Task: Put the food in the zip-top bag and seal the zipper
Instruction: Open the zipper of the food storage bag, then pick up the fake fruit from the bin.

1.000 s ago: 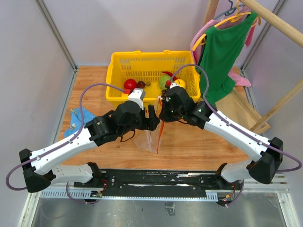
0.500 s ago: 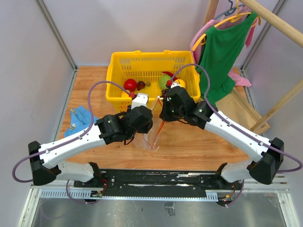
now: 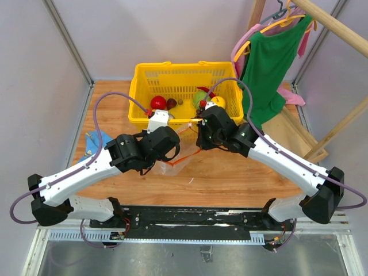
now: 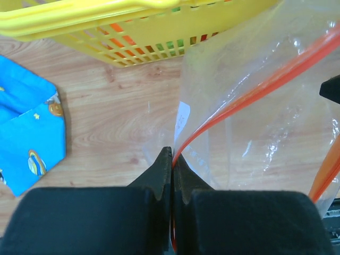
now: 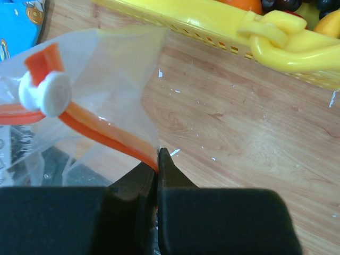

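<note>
The zip-top bag (image 3: pixel 175 165) hangs see-through between my two grippers, just in front of the basket. Its zipper (image 4: pixel 255 87), a red-orange strip, runs bent and slack from one gripper to the other. My left gripper (image 4: pixel 172 155) is shut on one end of the strip. My right gripper (image 5: pixel 158 154) is shut on the zipper (image 5: pixel 101 130) near its white slider piece (image 5: pixel 45 93). The food lies in the yellow basket (image 3: pixel 172 75): a red piece (image 3: pixel 158 103), a yellow piece (image 3: pixel 183 109), a green piece (image 3: pixel 199 99) and a round yellow fruit (image 3: pixel 218 102). I see no food inside the bag.
A blue printed cloth (image 3: pixel 92 144) lies on the wood at the left. A green garment (image 3: pixel 270 63) hangs on a wooden rack at the back right, its legs on the table's right side. Metal frame posts stand at the table's back corners.
My left gripper has closed on the zipper strip and drawn back to the left. The bag, which hung narrow and upright, is now spread sideways between the grippers. The right arm has barely moved.
</note>
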`<state>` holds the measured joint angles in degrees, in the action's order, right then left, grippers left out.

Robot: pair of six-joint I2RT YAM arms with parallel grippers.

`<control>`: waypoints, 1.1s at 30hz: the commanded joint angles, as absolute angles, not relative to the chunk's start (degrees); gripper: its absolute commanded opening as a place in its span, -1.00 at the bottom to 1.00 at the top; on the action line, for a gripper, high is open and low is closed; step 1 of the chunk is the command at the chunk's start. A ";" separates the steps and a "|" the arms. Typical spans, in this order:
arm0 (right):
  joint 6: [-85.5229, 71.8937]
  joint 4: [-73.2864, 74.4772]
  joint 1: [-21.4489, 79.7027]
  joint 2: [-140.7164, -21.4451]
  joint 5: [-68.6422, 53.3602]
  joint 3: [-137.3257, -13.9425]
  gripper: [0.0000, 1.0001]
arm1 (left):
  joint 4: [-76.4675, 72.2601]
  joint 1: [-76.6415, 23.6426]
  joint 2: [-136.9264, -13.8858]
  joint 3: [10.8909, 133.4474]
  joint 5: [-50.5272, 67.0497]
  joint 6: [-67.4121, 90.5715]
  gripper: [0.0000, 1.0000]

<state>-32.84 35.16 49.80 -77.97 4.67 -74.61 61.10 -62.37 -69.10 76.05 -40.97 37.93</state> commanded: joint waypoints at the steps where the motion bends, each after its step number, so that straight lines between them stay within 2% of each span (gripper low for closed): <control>1: -28.40 36.96 49.78 -79.28 4.41 -76.67 -0.99 | 70.18 -62.46 -67.91 79.67 -43.22 41.81 -0.99; 3: -26.51 36.23 49.78 -79.94 1.97 -77.42 -0.91 | 71.32 -62.41 -68.02 79.77 -41.87 42.23 -0.99; 9: -20.98 34.63 49.75 -80.82 -5.55 -81.53 -0.42 | 68.75 -62.16 -68.55 77.44 -39.02 42.01 -0.99; 13: -15.63 37.78 49.16 -81.00 -8.19 -86.53 -0.04 | 67.09 -61.55 -69.44 75.74 -37.70 41.55 -0.99; 16: -12.30 40.60 47.82 -81.63 -9.68 -90.74 0.17 | 65.74 -60.62 -69.99 74.96 -36.38 40.65 -0.99; 23: -7.85 43.50 40.80 -83.50 -6.89 -96.91 0.36 | 63.91 -59.72 -70.68 75.53 -35.41 38.58 -0.99; 33: -0.49 41.81 34.35 -95.67 10.90 -103.90 0.63 | 58.94 -59.59 -71.27 73.62 -33.00 36.69 -0.99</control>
<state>-5.58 42.00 36.34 -90.83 1.63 -100.49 62.17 -59.96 -70.72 74.32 -33.85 37.74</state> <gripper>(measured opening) 0.796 0.015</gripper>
